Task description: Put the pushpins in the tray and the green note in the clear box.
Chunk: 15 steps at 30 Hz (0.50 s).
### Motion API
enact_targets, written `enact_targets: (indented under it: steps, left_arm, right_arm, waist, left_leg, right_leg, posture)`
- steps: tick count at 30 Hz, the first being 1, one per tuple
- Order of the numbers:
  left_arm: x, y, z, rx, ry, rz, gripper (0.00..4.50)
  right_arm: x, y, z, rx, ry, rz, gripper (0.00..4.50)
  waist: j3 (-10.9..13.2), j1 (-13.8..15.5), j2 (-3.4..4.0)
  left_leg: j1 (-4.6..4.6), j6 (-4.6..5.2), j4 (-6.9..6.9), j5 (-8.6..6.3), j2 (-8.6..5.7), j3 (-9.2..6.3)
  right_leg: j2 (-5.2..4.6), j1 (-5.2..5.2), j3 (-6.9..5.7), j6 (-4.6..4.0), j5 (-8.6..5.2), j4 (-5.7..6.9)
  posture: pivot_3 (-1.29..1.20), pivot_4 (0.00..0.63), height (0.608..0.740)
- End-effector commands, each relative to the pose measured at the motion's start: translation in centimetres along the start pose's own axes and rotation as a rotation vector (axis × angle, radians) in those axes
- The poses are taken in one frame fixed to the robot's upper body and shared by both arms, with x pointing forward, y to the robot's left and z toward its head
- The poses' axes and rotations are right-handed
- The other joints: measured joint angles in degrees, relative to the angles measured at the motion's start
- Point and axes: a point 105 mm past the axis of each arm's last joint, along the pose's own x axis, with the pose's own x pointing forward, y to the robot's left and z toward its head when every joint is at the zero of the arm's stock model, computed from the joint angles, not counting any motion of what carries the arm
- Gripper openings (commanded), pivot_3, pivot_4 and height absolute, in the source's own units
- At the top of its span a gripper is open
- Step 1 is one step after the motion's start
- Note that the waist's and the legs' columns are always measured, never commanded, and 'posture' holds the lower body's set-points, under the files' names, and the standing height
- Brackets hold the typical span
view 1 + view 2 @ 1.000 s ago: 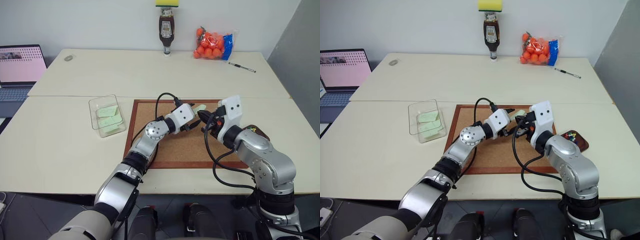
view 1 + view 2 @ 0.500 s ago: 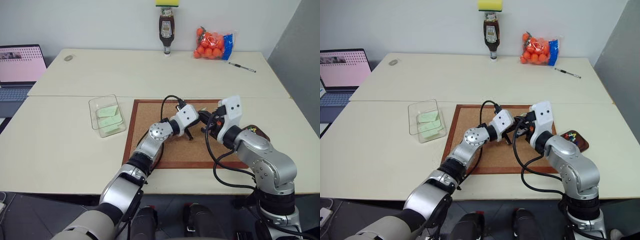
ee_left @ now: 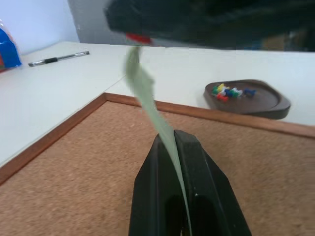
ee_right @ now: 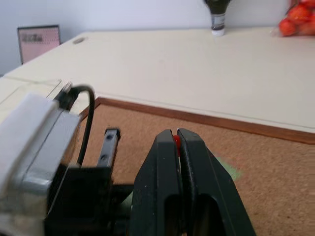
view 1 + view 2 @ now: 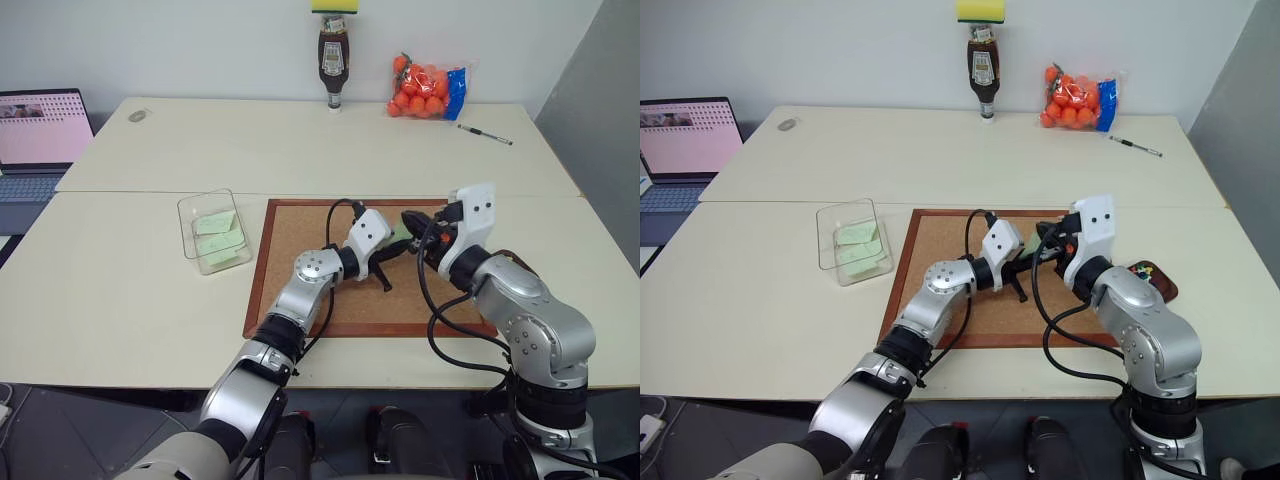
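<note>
From the head views, the left gripper has drawn in over the cork board beside the right gripper. In the left wrist view its fingers, apart a second ago, now pinch the green note, ready for the clear box. In the right wrist view the right gripper is clamped on a red pushpin, due for the tray.

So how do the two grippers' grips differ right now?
The left gripper is shut on the green note, a thin, flexible pale slip; the right gripper is shut on a red pushpin, a tiny hard thing barely showing between its fingers. Both hang close together over the cork board.
</note>
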Motion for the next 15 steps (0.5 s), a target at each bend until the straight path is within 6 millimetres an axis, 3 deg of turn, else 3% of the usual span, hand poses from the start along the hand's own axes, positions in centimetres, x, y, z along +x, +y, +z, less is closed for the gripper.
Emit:
enact_targets:
  steps: [1, 7, 15]
  left_arm:
    - [0.1, -0.2, 2.4, -0.127, -0.114, -0.006, 0.01]
    - [-0.1, -0.3, 3.3, -0.278, -0.165, 0.008, 0.01]
    - [-0.7, -0.9, 2.4, -0.260, -0.117, 0.005, 0.01]
  right_arm:
    - [-0.4, 0.0, 2.7, 0.003, -0.126, -0.024, 0.00]
    - [-0.5, -0.5, 3.2, 0.026, -0.161, -0.063, 0.00]
    - [-1.3, -2.3, 4.4, 0.046, -0.216, -0.140, 0.00]
  waist:
    - [0.00, -0.07, 0.00]
    - [0.00, -0.10, 0.00]
    - [0.00, -0.08, 0.00]
  left_leg:
    - [0.00, 0.00, 0.00, 0.00, 0.00, 0.01]
    - [0.03, 0.00, 0.01, 0.00, 0.02, -0.04]
    - [0.02, 0.00, 0.01, 0.00, 0.02, -0.01]
  right_leg:
    - [0.00, 0.00, 0.01, 0.00, 0.00, 0.00]
    - [0.05, 0.01, 0.02, 0.00, 0.00, 0.04]
    - [0.07, 0.01, 0.05, 0.00, 0.00, 0.03]
  posture:
    - [0.00, 0.150, 0.740]
    - [0.00, 0.150, 0.740]
    - [0.00, 0.150, 0.740]
